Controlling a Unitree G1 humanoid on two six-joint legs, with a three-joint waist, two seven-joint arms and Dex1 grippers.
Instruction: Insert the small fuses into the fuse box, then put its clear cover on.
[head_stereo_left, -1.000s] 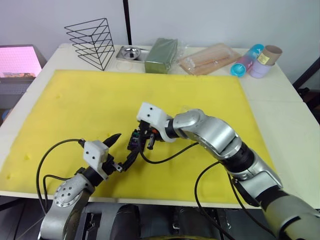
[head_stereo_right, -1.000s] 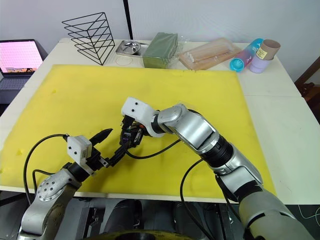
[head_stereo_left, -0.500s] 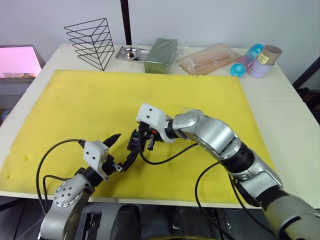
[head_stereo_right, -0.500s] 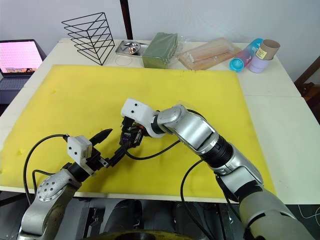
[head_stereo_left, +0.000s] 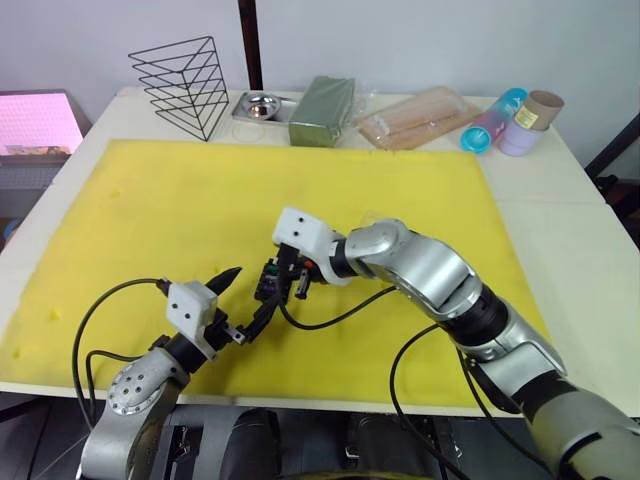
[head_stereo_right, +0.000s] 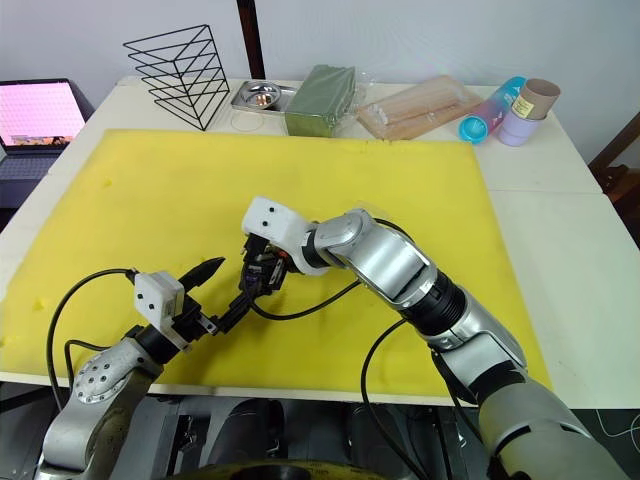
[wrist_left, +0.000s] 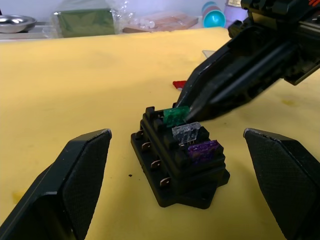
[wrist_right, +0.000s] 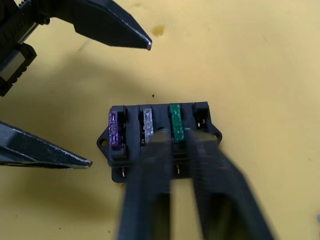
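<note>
1. Right now the fuse box (wrist_left: 179, 160) sits on the yellow foam mat (head_stereo_left: 150, 220), toward the desk's near edge and roughly midway along it, with purple fuse (wrist_left: 202, 150), pale fuse (wrist_left: 186, 132) and green fuse (wrist_left: 176, 115) standing in its slots.
2. Beyond it lies the red fuse (wrist_left: 179, 84), loose on the mat.
3. Right gripper (wrist_right: 176, 141) is at the end of the green fuse, fingers slightly parted, holding nothing.
4. Left gripper (head_stereo_left: 236, 300) hovers just beside the box, fingers spread wide, grasping nothing.
5. To do this well, I judge: press the green fuse straight down until level with its neighbours, steadying the box so it cannot tip.
</note>
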